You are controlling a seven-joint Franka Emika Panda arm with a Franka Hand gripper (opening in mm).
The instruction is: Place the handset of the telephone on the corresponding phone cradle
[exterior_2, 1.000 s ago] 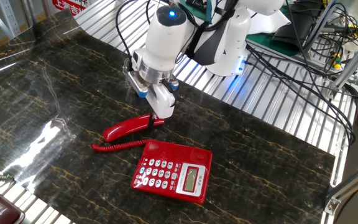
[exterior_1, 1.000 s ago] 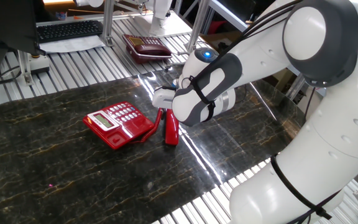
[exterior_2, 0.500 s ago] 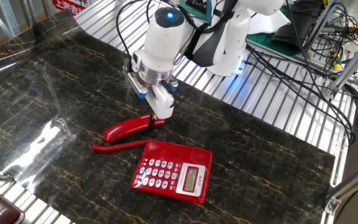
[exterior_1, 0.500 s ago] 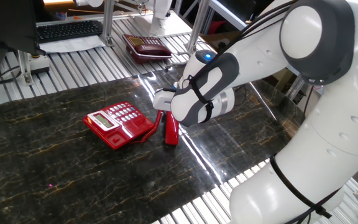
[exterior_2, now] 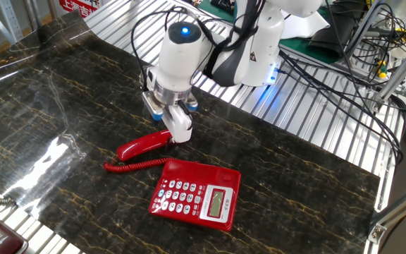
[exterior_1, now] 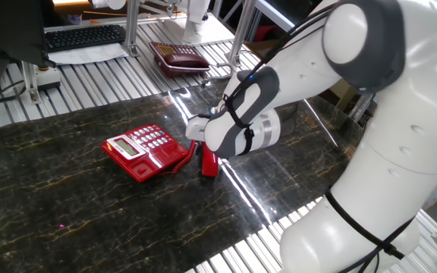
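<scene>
1. Handset (exterior_2: pixel 144 146) lies flat on the dark marbled worktop (exterior_2: pixel 309 176), off its rest, just beside the telephone (exterior_2: pixel 197 194) on the side away from the display; its coiled cord (exterior_2: pixel 134 166) loops along the worktop between the two.
2. Phone cradle (exterior_1: pixel 169 157), the recessed strip of the telephone next to the keypad, sits bare and faces the handset across a narrow gap.
3. Hand (exterior_2: pixel 173 130) is low over the middle of the handset, its fingers (exterior_2: pixel 182 127) down at the red plastic. From either camera I cannot tell whether the jaws have closed on the receiver or only straddle it.
4. My judgement is that the step in hand is the grasp. To do it well, the jaws should close across the narrow width of the handset, not along it, and squarely, since glossy plastic is likely to slip or swivel in a pinch near one end.
5. A grip at the end would probably let the far end droop on lifting, so a hold closer to the middle would carry it more level.
6. Lifting should be just high enough to clear the telephone's edge, with the cord left slack so it does not drag the light base.
7. Before lowering, the handset's long axis needs turning parallel to the cradle.
</scene>
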